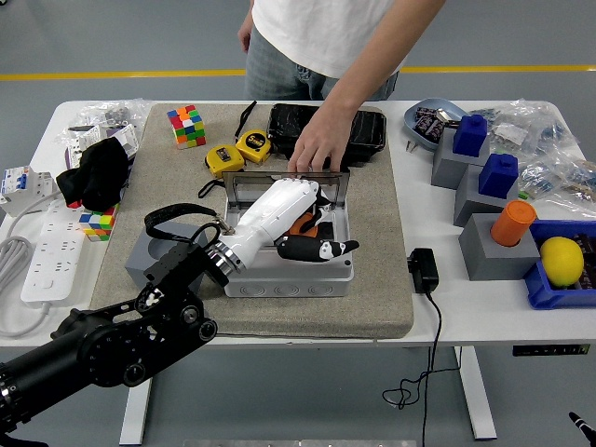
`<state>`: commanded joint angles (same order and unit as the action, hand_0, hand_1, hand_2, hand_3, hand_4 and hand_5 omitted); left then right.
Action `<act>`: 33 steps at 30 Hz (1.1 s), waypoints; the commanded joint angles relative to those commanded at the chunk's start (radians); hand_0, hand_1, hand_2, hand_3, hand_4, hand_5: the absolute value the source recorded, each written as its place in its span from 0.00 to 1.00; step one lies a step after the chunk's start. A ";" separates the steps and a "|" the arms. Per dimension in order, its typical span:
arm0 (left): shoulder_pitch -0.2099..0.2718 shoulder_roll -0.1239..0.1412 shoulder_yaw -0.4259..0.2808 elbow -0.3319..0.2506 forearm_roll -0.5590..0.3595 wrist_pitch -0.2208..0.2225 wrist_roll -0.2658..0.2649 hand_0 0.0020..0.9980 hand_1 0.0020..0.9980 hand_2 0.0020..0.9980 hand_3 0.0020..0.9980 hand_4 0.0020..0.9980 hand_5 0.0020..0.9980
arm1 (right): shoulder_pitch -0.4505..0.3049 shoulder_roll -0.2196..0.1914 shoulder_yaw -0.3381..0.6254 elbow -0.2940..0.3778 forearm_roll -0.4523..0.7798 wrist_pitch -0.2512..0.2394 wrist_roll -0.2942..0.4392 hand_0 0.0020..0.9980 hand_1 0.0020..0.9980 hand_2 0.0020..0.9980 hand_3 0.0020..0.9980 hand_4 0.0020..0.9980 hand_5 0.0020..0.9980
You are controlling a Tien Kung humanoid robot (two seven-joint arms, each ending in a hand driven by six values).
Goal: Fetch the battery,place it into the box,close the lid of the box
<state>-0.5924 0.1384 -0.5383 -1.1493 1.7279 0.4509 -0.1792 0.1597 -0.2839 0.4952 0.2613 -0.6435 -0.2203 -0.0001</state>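
Left hand [296, 223] sits inside the open box [289, 270] w/ fingers curled round an orange battery [303, 223], which shows at approx 12 o'clock off the thumb, so placing looks nearly done, release & lid [284, 182] closing left; a person's hand [317, 144] steadies the lid.

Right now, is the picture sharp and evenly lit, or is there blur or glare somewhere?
Head view: sharp and evenly lit, without strong glare; the left hand in the box shows no motion blur; soft shadows lie under the table; only the plastic bags glint slightly.
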 joint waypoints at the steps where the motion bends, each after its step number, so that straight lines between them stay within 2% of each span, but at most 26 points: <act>1: -0.002 -0.001 -0.001 0.002 0.001 0.000 0.000 0.05 0.01 0.01 0.00 0.87 0.47 | 0.000 0.000 0.000 0.000 0.000 0.000 0.000 0.87 0.85 0.81 0.83 1.00 1.00; 18: -0.010 -0.011 0.010 0.053 0.003 0.015 -0.014 0.05 0.01 0.01 0.00 0.88 0.47 | 0.006 -0.001 0.002 0.001 -0.001 0.001 0.000 0.87 0.85 0.81 0.83 1.00 1.00; 30: -0.006 -0.008 0.020 0.054 0.011 0.011 -0.013 0.06 0.02 0.01 0.01 0.90 0.49 | 0.006 -0.001 0.004 0.001 -0.002 0.001 0.000 0.87 0.85 0.81 0.83 1.00 1.00; 31: -0.006 -0.008 0.018 0.055 0.012 0.009 -0.013 0.08 0.05 0.04 0.03 0.94 0.52 | 0.006 -0.001 0.004 0.001 -0.003 0.001 0.000 0.87 0.85 0.81 0.83 1.00 1.00; 33: -0.006 -0.007 0.016 0.057 0.013 0.004 -0.013 0.08 0.05 0.04 0.03 0.94 0.52 | 0.007 -0.001 0.005 0.001 -0.003 0.001 0.000 0.87 0.85 0.81 0.83 1.00 1.00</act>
<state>-0.5985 0.1314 -0.5221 -1.0921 1.7408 0.4545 -0.1926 0.1666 -0.2847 0.4999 0.2622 -0.6463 -0.2191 0.0004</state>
